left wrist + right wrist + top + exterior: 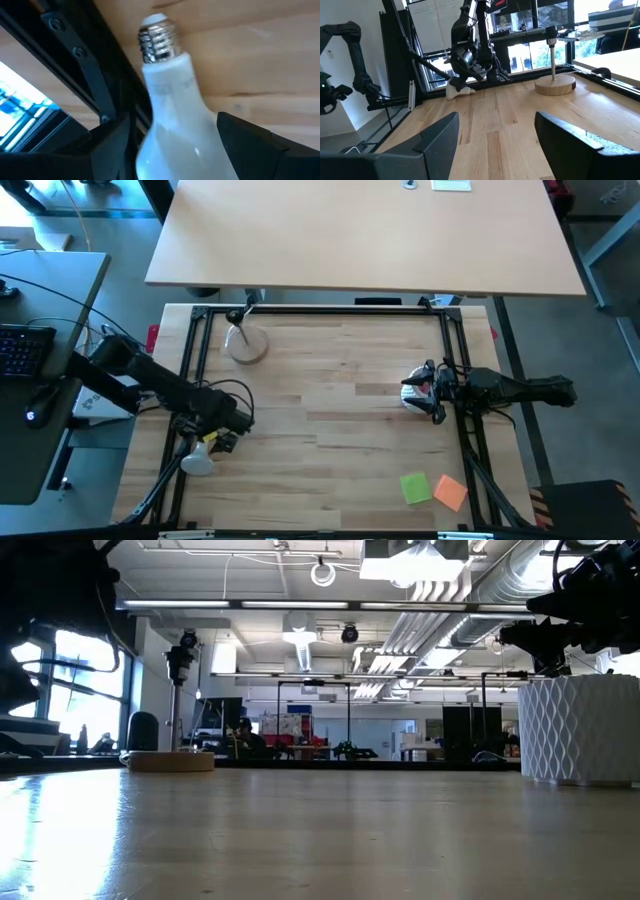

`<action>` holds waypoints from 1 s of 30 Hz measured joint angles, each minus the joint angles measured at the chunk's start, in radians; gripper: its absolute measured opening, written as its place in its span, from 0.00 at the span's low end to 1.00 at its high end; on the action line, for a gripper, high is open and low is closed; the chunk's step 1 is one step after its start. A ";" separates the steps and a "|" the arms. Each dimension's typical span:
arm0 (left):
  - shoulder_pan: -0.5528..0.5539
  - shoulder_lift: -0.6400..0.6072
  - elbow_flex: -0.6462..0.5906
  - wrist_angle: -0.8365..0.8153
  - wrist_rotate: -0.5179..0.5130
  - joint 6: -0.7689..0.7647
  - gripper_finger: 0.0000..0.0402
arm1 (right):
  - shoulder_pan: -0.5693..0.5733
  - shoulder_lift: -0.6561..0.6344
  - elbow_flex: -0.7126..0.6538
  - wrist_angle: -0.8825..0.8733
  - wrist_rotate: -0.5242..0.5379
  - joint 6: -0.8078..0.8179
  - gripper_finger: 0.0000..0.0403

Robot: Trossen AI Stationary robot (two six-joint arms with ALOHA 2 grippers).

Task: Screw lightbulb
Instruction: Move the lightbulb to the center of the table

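Between my left gripper's [170, 150] two dark fingers [250, 145] lies the lightbulb [172, 115], and my fingers stand wide apart on either side of it, not pressing it. Its long axis runs straight away from my wrist: the round globe end sits nearest, between the fingers, and the ribbed metal screw end points away from me, over the wooden table [260, 55]. Seen from above, the bulb [198, 461] lies on its side at the table's front left corner, just beside the black frame rail [185, 395], globe toward the front edge and screw end tucked under my left gripper [212, 442].

The bulb is matte white, a round head narrowing through a smooth cone-shaped neck to a silver threaded cap with a pale tip. A soft sheen runs along the neck.

Farther off, my right gripper [495, 135] waits near the table's right side, fingers spread and holding nothing. It hangs over a white ribbed cup [580, 730]. From its wrist I see my left arm bent over the bulb [456, 91] across the table.

At the far left of the table stands the round wooden lamp base [246, 343] with its upright socket stem, well apart from the bulb. Two sticky notes, green [415, 488] and orange [451, 492], lie at the front right.
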 joint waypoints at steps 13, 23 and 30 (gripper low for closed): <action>-0.018 0.155 -0.033 0.248 0.077 -0.029 0.73 | 0.000 0.000 0.000 0.000 0.000 0.000 0.64; -0.022 0.203 -0.033 0.292 0.125 0.023 0.51 | 0.000 0.000 0.000 0.000 0.000 0.000 0.64; -0.012 0.203 0.007 0.299 0.115 0.075 0.36 | 0.000 0.000 0.000 0.000 0.000 0.000 0.64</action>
